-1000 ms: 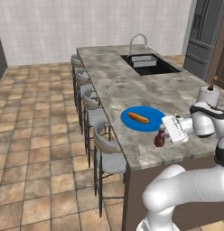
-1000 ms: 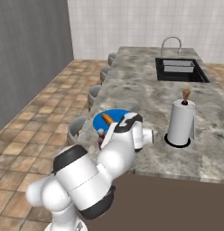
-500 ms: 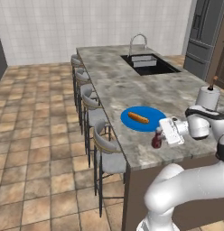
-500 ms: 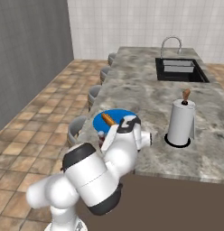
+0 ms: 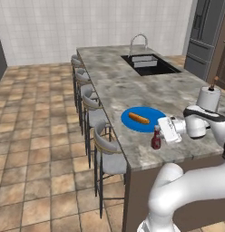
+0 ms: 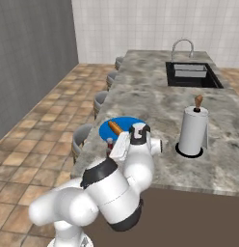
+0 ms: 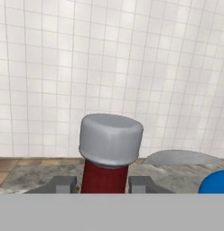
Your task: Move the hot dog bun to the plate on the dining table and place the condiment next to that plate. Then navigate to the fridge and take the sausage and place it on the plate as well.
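The bright blue plate (image 5: 151, 113) lies near the front end of the dining table (image 5: 132, 86), with the orange-tan hot dog bun (image 5: 138, 118) on it. Just beside the plate's near edge the dark red condiment (image 5: 156, 138) stands upright on the stone top. My gripper (image 5: 158, 134) is shut on it from the right. In the hand view the condiment (image 7: 109, 151) with its pale cap fills the middle, one fingertip (image 7: 64, 184) on each side of its neck, and the plate (image 7: 216, 182) shows at the right. The plate (image 6: 126, 124) and bun (image 6: 114, 127) also appear past my arm. The sausage is out of view.
A paper towel roll (image 5: 208, 98) stands on the table right of my arm. A sink (image 5: 148, 64) with a faucet is set in the far half. Grey stools (image 5: 94, 102) line the table's left side. The closed fridge (image 5: 205, 36) stands at the far right.
My hand and the condiment have edged slightly left beside the plate. The bun and plate have not moved.
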Controlling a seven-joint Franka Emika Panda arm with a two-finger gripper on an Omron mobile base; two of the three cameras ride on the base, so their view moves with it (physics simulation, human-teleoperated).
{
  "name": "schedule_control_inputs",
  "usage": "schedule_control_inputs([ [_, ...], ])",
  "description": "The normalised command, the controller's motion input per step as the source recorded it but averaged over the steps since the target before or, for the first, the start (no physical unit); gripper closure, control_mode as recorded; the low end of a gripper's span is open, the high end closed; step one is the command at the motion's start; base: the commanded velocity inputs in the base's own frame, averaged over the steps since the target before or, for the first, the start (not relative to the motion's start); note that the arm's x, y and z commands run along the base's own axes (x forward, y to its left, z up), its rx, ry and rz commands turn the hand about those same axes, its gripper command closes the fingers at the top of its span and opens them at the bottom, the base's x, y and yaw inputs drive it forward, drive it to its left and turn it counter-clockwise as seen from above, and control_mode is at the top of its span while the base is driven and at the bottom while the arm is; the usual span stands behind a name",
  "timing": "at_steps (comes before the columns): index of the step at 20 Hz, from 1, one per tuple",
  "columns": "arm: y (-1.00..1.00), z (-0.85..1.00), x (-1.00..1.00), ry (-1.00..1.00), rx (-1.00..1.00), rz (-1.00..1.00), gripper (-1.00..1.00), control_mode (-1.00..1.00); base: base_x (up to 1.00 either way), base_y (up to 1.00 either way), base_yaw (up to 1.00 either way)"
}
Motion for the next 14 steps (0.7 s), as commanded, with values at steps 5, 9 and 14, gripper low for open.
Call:
schedule_control_inputs([
  [5, 0.00, -0.25, 0.10, 0.00, -0.01, 0.00, -1.00, -1.00, 0.00, 0.00, 0.00],
  [9, 0.01, -0.23, -0.01, 0.00, -0.01, 0.00, -1.00, -1.00, 0.00, 0.00, 0.00],
  [14, 0.00, -0.08, -0.06, -0.01, 0.00, 0.00, -1.00, -1.00, 0.00, 0.00, 0.00],
])
